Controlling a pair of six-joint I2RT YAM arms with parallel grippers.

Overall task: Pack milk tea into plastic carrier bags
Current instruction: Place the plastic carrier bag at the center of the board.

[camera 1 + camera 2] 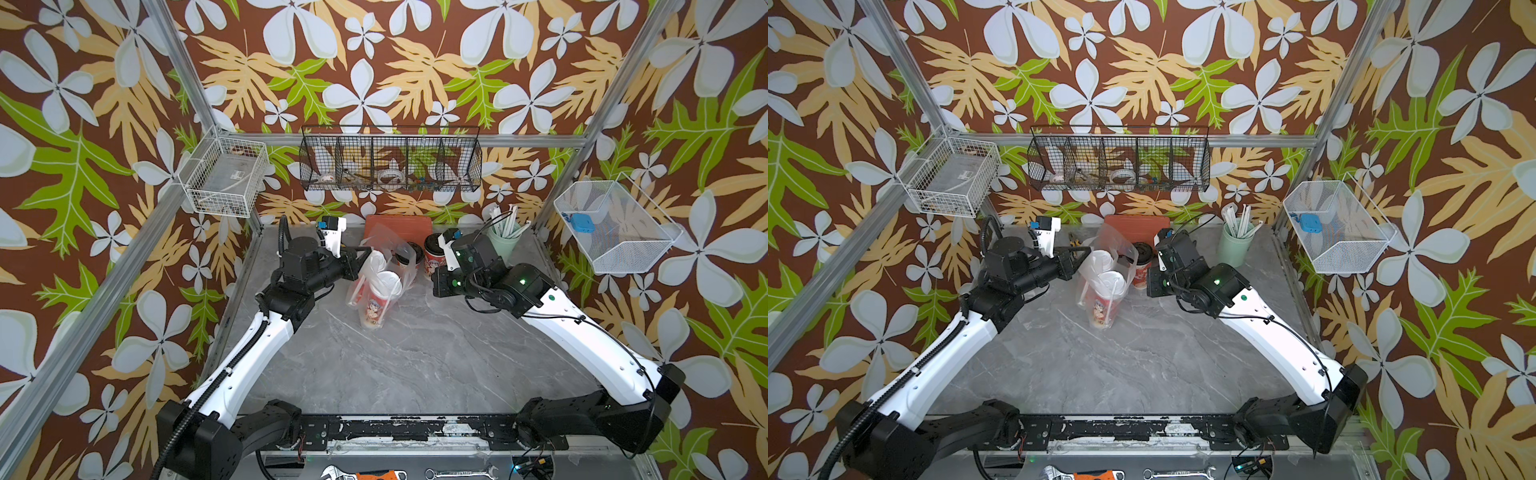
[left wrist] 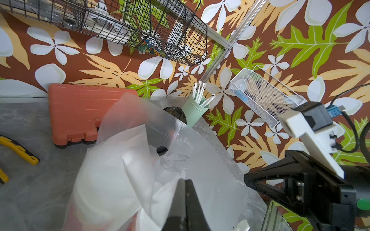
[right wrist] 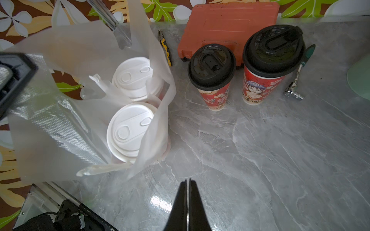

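Observation:
A clear plastic carrier bag [image 1: 384, 257] stands mid-table with two white-lidded milk tea cups [image 3: 130, 130] [image 3: 134, 77] upright inside it. My left gripper [image 2: 185, 180] is shut on the bag's upper edge on its left side, seen in a top view [image 1: 368, 251]. Two black-lidded red milk tea cups [image 3: 211, 66] [image 3: 274, 48] stand on the table just right of the bag, outside it. My right gripper [image 3: 188, 180] is shut and holds nothing. It hovers over bare table to the right of the bag, in front of the black-lidded cups.
An orange tool case [image 1: 399, 224] lies against the back wall. A mint-green cup of straws [image 1: 505, 243] stands at the back right. Yellow pliers [image 2: 20, 150] lie left of the case, a ratchet [image 3: 296, 86] beside the black-lidded cups. Wire baskets [image 1: 390, 162] hang on the walls.

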